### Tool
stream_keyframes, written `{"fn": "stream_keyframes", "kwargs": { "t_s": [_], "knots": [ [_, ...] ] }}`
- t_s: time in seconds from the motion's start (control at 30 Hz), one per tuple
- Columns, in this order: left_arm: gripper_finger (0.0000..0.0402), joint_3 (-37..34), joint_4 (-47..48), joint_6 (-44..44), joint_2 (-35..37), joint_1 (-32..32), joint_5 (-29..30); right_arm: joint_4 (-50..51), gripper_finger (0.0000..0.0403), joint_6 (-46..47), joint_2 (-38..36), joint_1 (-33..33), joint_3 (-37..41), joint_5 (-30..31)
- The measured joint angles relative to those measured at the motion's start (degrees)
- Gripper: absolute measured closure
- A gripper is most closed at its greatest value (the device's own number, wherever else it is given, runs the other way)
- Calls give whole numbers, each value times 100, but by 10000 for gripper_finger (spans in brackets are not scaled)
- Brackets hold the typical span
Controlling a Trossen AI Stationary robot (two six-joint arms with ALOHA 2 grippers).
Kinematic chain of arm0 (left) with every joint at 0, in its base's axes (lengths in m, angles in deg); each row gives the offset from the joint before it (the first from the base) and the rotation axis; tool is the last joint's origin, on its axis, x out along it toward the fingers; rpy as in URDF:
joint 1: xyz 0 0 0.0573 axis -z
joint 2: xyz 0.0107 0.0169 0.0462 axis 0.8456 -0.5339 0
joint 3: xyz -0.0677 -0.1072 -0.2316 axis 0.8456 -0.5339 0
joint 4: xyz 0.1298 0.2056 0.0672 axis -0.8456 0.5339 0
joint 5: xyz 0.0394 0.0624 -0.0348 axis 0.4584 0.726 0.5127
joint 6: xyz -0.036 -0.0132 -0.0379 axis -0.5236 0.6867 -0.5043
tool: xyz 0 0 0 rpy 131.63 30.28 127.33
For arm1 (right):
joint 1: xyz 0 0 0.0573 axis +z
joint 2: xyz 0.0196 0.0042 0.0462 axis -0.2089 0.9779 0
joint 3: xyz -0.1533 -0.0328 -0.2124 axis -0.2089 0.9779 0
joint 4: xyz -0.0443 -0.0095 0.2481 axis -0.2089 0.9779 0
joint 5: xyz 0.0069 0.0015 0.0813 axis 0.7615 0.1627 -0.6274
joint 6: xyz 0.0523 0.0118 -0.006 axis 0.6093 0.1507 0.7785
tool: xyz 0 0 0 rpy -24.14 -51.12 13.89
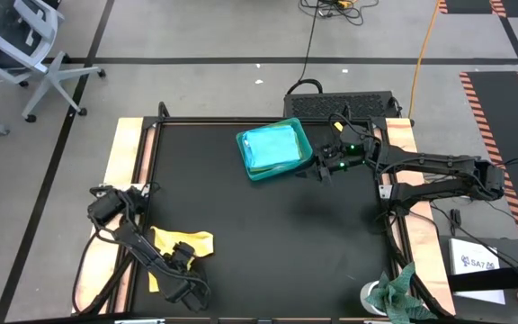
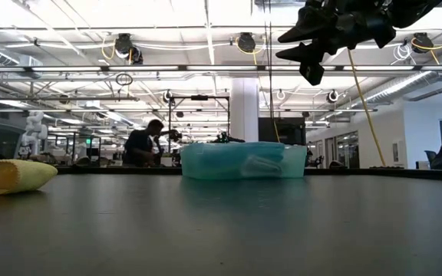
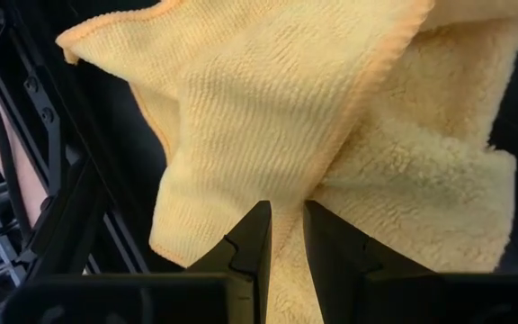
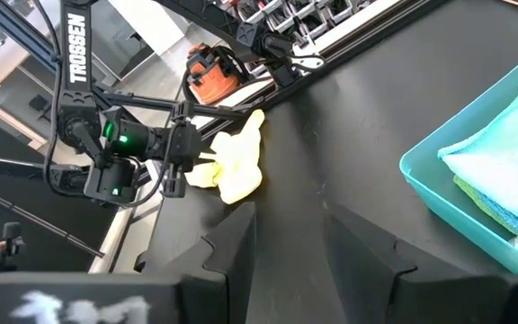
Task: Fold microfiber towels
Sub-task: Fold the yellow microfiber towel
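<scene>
- The left gripper [image 3: 283,236] is low at the near left corner of the black table [image 1: 268,234], its two dark fingers [image 3: 248,252] drawn almost together with only a narrow slot between them.
- A fold of the yellow microfiber towel [image 3: 331,117] lies beneath that slot, but the fingers are not yet pinching the cloth; the rest of the towel spreads crumpled beyond the fingertips.
- From above, the yellow towel [image 1: 183,245] lies rumpled on the table just ahead of the left gripper [image 1: 183,256], close to the left edge.
- The low view shows the same towel [image 2: 10,175] as a soft heap at the far left of the tabletop.
- The right gripper [image 1: 324,167] hovers above the table just beside the teal plastic tray [image 1: 302,162], well apart from the yellow towel.
- Its fingers [image 4: 232,243] stand parted with a clear gap and hold nothing; in the low view the gripper [image 2: 309,57] hangs high over the tray [image 2: 240,170].
- Inside the tray lies a folded stack of towels [image 1: 271,147], turquoise and light blue on top with a lime green edge [image 4: 484,202] beneath.
</scene>
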Motion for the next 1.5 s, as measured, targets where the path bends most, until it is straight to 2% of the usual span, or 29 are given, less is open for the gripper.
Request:
{"fn": "stream_keyframes", "kwargs": {
  "t_s": [0.43, 0.73, 1.03, 1.5],
  "knots": [
    [330, 74, -100, 246, -41, -162, -106, -2, 282, 149, 0, 1, 0, 1],
    [330, 76, -2, 286, -42, -173, 307, -4, 282, 149, 0, -1, 0, 23],
    [330, 52, 431, 294, -43, -173, 204, -4, 282, 151, 0, -1, 0, 23],
    [333, 52, 431, 234, -43, -173, 274, -4, 282, 151, 0, -1, 0, 23]
  ]
}}
